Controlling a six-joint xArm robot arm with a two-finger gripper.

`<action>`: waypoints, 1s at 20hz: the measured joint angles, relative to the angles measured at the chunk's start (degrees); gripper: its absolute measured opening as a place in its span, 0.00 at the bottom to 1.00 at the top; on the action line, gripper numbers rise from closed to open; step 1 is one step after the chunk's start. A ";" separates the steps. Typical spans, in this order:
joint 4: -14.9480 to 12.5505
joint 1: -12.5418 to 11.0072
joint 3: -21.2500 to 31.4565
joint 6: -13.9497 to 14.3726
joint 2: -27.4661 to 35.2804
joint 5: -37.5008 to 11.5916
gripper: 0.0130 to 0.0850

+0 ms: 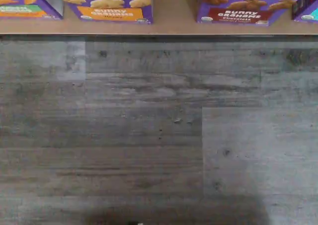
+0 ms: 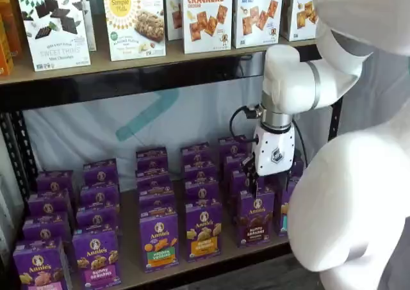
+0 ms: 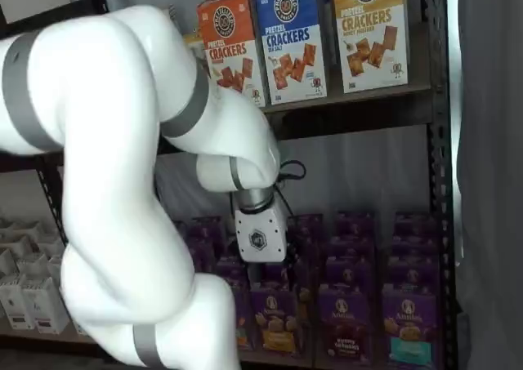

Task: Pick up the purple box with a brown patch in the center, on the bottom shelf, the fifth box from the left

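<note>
The purple box with the brown patch (image 1: 242, 7) stands at the front of the bottom shelf (image 1: 174, 26) in the wrist view. It also shows in both shelf views (image 2: 255, 217) (image 3: 347, 321). My gripper (image 2: 262, 181) hangs in front of the rows of purple boxes, above and in front of this box. Its white body and dark fingers also show in a shelf view (image 3: 265, 269). The fingers are dark against the boxes and no gap can be made out. Nothing is held.
A purple box with an orange-yellow patch (image 1: 107, 7) (image 2: 204, 230) stands left of the target, and one with a teal patch (image 3: 409, 327) stands to its right. Cracker boxes (image 2: 206, 15) fill the upper tier. Grey wood floor (image 1: 149, 135) lies below the shelf edge.
</note>
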 joint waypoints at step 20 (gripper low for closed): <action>0.63 -3.15 -6.59 -3.94 24.53 -19.36 1.00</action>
